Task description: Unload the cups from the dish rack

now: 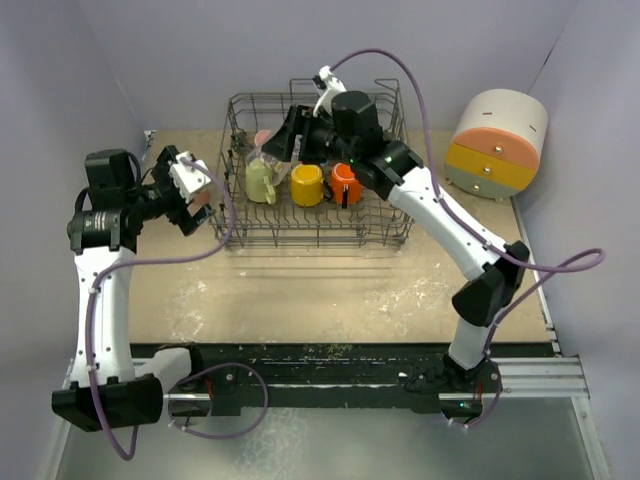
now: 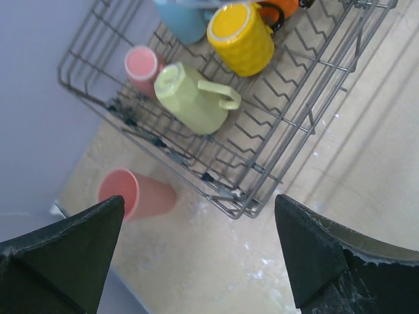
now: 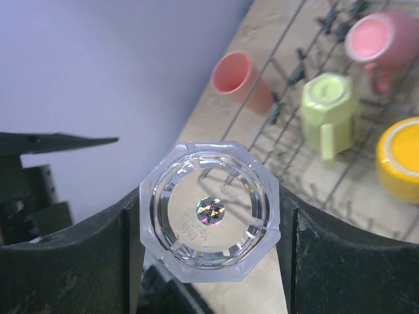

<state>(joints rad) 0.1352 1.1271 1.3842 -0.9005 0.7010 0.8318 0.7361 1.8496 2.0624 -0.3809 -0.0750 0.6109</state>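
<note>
Elbow bent high, the right arm reaches from its base at the near edge diagonally across the worktop (image 1: 330, 290), its wrist hanging over the middle of the dish rack (image 1: 385, 235). The right gripper (image 3: 209, 219) pinches a clear glass tumbler (image 3: 209, 209) between its two dark fingers (image 3: 72, 261), which press on opposite sides of the eight-sided wall; the wrist camera looks straight onto the glass.

The left arm stands upright from its base and folds inward near the wrist, so that the left gripper (image 2: 200, 219) points at the rack's left corner from outside it, jaws spread wide and holding nothing.

Inside the rack sit a yellow-green mug (image 2: 196, 98), a pink cup (image 2: 144, 65), a yellow cup (image 2: 242, 36), a light blue cup (image 2: 183, 16) and an orange cup (image 1: 345, 185). A salmon tumbler (image 2: 134, 193) lies on the worktop just beside the rack.
</note>
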